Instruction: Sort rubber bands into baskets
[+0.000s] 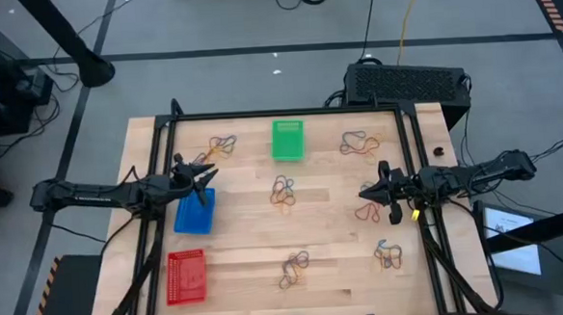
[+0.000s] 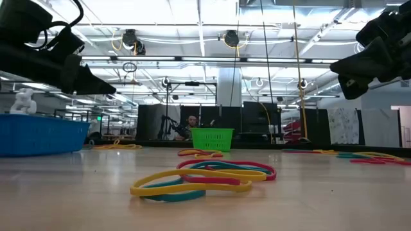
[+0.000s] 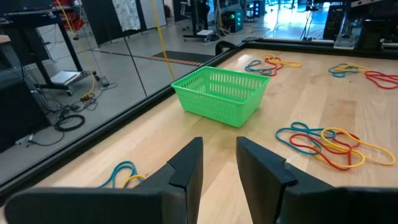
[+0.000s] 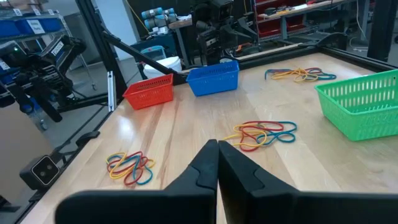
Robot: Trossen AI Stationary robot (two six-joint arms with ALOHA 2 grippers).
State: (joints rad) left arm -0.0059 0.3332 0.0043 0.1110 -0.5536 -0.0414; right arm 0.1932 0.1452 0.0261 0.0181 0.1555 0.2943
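Note:
Three mesh baskets stand on the wooden table: green [image 1: 287, 140] at the far middle, blue [image 1: 195, 212] at the left, red [image 1: 185, 276] at the near left. Several piles of red, yellow and blue-green rubber bands lie flat on the table, among them the middle pile [image 1: 282, 190] and the near one [image 2: 205, 179]. My left gripper [image 1: 205, 175] hovers over the blue basket's far edge, open and empty [image 3: 219, 158]. My right gripper [image 1: 380, 189] hovers above a pile [image 1: 369, 211] at the right, shut [image 4: 217, 152], with no band showing between its fingers.
More band piles lie at the far left [image 1: 221, 145], the far right [image 1: 358, 144] and the near right [image 1: 390, 256]. A black frame [image 1: 289, 112] rims the table. A large black box [image 1: 405, 82] stands beyond the far right corner.

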